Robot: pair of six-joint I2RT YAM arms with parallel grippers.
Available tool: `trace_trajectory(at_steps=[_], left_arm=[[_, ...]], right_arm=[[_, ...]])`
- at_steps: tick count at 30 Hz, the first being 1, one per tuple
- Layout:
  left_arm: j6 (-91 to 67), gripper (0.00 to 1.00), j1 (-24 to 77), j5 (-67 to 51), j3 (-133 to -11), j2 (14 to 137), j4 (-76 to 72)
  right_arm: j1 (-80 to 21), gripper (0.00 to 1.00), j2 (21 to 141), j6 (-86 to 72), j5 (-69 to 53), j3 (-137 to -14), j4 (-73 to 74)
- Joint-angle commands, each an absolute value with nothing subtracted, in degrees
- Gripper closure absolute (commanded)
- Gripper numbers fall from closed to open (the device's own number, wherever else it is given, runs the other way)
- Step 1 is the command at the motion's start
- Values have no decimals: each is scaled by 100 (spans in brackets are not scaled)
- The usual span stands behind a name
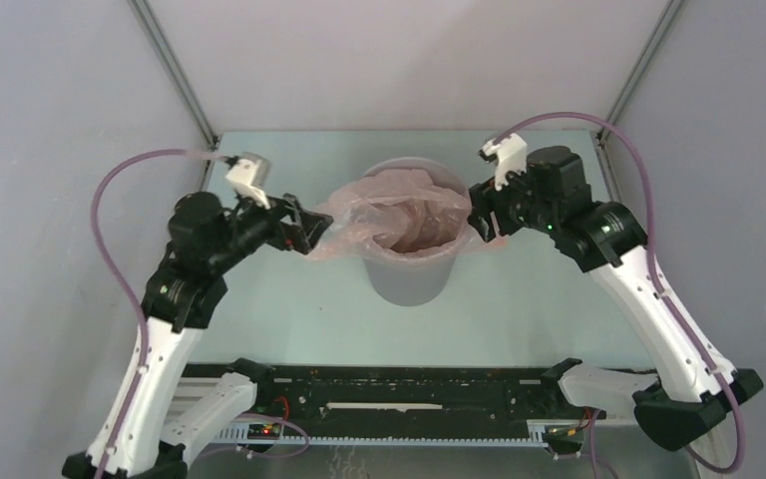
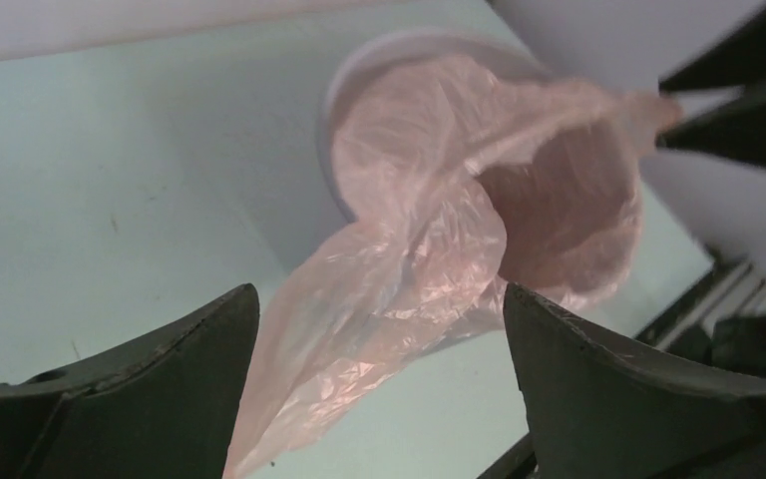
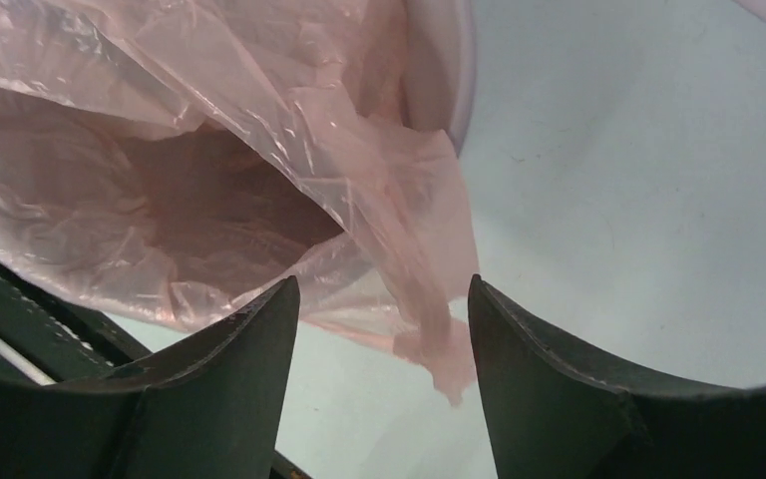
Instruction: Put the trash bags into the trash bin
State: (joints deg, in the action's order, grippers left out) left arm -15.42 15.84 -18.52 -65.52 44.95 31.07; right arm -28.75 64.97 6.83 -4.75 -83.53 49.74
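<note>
Step in hand: seating the trash bag (image 1: 399, 215) in the trash bin (image 1: 409, 284). The pink film is lying open-mouthed over the grey bin in the middle of the table (image 1: 289, 309). Its centre is sagging down inside, and loose flaps are spilling outside the rim on both sides.

The left gripper (image 1: 314, 230) is hovering just beside the bin's left rim. In its wrist view the fingers are spread wide, with the left flap running loose between them, so I'm reading no pinch there. The right gripper (image 1: 479, 222) is sitting at the opposite rim, jaws likewise parted. A twisted tail of film is hanging in the gap and touching neither finger, as far as I can make out.

My judgement: the bag is mostly in, but not finished. Next, each jaw needs to close on its flap. The film then needs tucking down past the rim, or folding neatly over it.

Watching for: the film is thin and clingy and could drag back out with a retreating finger. The bin is light-looking and unanchored, so a sideways nudge from either arm could shift it. The pink cable (image 1: 110, 210) is looping well clear.
</note>
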Motion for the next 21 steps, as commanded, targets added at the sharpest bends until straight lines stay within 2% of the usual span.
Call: trace_trajectory(at_steps=[1,5,6,9,11,13,15,21], left_arm=[[175,4,2325,-1723,-6721,4837,3414],[680,6,2575,-1019,-6620,4917,3482],[629,8,2582,-763,-6611,4975,3443],[473,24,2584,272,-6876,5337,3565],[388,26,2585,611,-7169,5657,3753],[409,29,2584,368,-7404,5908,3855],[381,35,2592,149,-7529,6051,3833],[64,62,2593,171,-7636,6176,3472]], right_arm=[[-3203,32,6776,1265,136,-8607,4664],[-3333,43,7104,1067,458,-8806,4779],[-3352,43,7144,1050,480,-8822,4793],[-3367,43,7144,1025,594,-8715,4607],[-3358,42,7121,1008,605,-8610,4404],[-3350,45,7146,976,512,-8578,4256],[-3336,55,7198,924,370,-8606,4155],[-3185,81,7479,608,63,-8745,3983]])
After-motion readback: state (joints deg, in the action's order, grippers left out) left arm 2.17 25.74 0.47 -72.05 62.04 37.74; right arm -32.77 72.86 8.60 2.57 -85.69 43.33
